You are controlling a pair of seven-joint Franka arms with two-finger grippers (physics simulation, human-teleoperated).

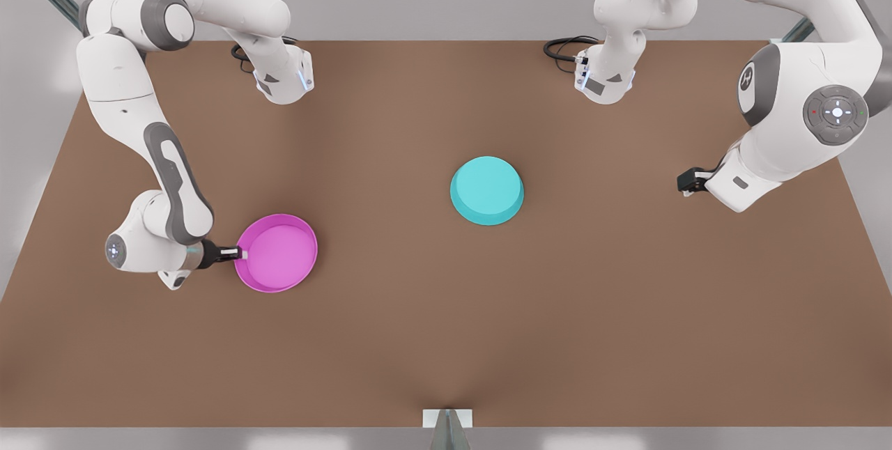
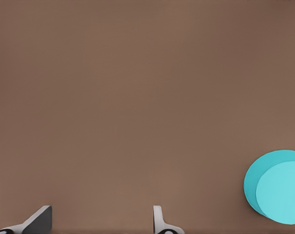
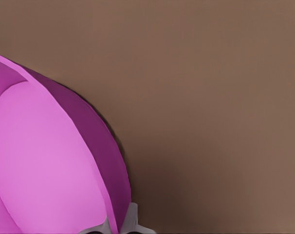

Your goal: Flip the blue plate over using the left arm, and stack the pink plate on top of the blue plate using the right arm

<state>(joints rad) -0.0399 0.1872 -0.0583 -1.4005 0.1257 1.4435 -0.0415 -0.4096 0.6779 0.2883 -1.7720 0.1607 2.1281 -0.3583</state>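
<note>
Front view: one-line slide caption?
Right pincer shut on the pink plate rim; blue plate lies base-up mid-table, left pincer waiting open, apart.

The right hand [image 1: 237,253] sits low at the rim of the pink plate [image 1: 277,253], its arm folded down in an elbow behind it and the wrist level; its fingers [image 3: 132,218] pinch the plate's rim, one inside and one outside. The left hand [image 1: 687,181] hangs well away from that plate, its arm drawn back and waiting, fingers [image 2: 159,220] spread apart and holding nothing.
</note>
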